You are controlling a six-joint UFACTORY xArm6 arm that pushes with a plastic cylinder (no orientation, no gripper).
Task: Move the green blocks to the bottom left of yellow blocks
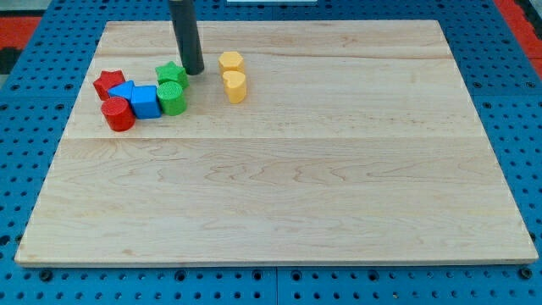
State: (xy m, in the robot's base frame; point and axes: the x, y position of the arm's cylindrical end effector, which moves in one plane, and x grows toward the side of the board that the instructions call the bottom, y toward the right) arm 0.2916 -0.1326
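Note:
My tip (194, 71) rests on the board near the view's top left, touching or almost touching the right side of a green star block (171, 74). A green cylinder (172, 99) stands just below the star. A yellow hexagon block (230, 61) and a yellow heart-like block (235, 85) stand to the right of my tip, the hexagon above the other. The green blocks are to the left of the yellow ones.
A red star (108, 82), a red cylinder (118, 114), a blue cube (145, 102) and a second blue block (121, 91) cluster left of the green blocks. The wooden board (279, 169) lies on a blue pegboard table.

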